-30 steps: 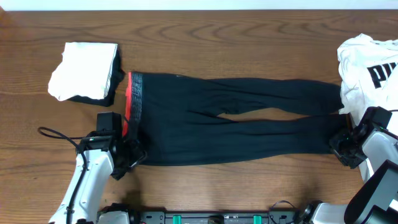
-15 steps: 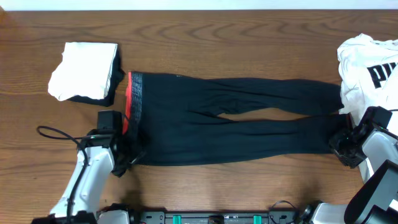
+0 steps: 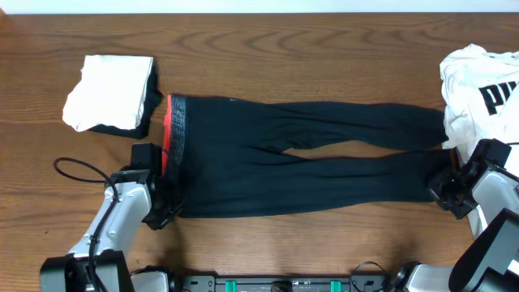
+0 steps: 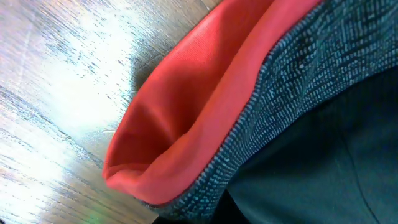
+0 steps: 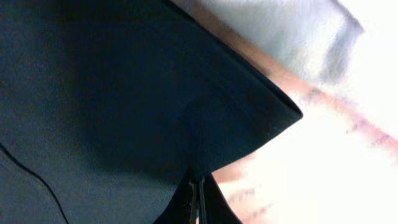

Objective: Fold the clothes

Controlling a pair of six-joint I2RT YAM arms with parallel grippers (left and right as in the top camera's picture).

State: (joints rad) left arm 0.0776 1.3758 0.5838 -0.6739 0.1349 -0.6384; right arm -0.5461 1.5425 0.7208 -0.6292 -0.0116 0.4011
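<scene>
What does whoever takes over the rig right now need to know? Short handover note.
Grippers: left gripper shut on the leggings at the near corner of the waistband; right gripper shut on the near ankle end.
Things: leggings flat, full length across the table. folded white cloth far left; white T-shirt crumpled at the right edge.
Done: cloth folded, leggings laid out and pinched at both ends.
Left: fold the leggings, then the T-shirt.
</scene>
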